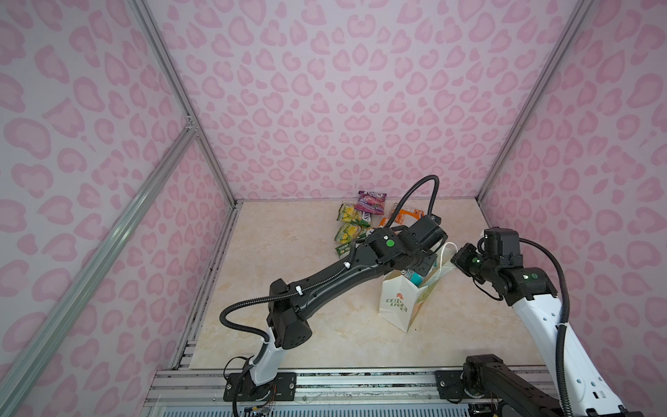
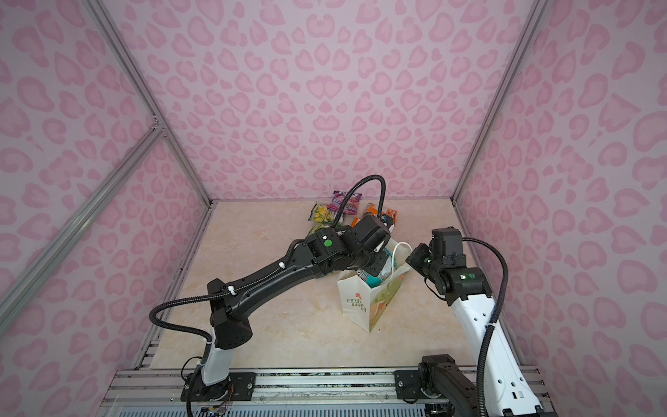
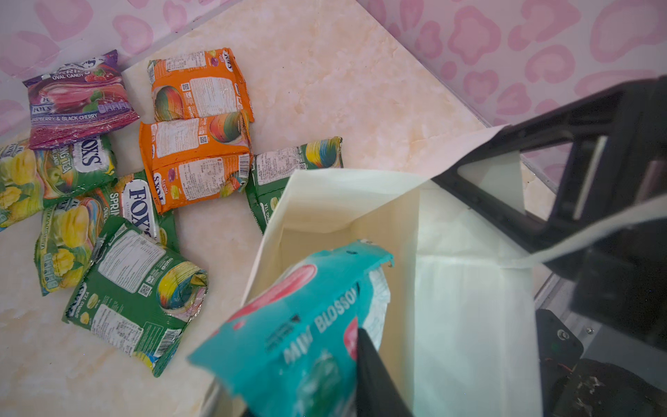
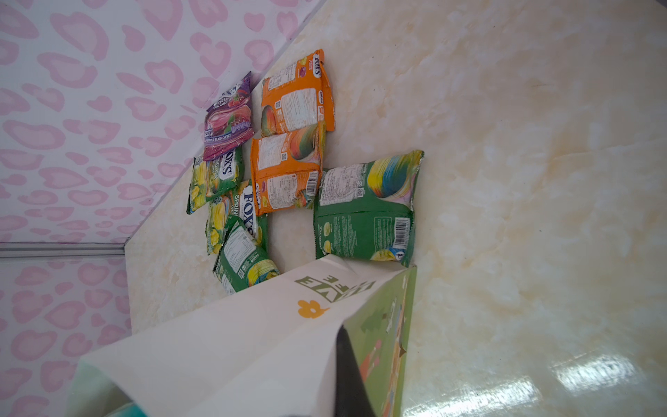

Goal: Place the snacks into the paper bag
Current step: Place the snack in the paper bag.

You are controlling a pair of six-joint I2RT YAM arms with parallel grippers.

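The white paper bag (image 1: 397, 303) (image 4: 252, 343) stands open at mid-table. My right gripper (image 1: 456, 260) is shut on its rim by the cord handle, and one dark finger (image 4: 343, 368) lies against the paper. My left gripper (image 1: 415, 269) hovers over the bag's mouth (image 3: 451, 289). A teal packet (image 3: 299, 325) (image 2: 375, 279) hangs there against one finger (image 3: 375, 375) and hides the other, so the grip is unclear. Behind the bag lie the other snacks: a purple packet (image 3: 79, 101), two orange (image 3: 198, 83) (image 3: 195, 162), two yellow-green (image 3: 54, 173) (image 3: 72, 238) and two dark green (image 3: 133, 292) (image 3: 288, 169).
Pink patterned walls close in the marble-look table (image 1: 288, 289) on three sides, and the snack pile (image 1: 361, 220) sits close to the back wall. A metal rail (image 1: 325, 382) carrying both arm bases runs along the front edge.
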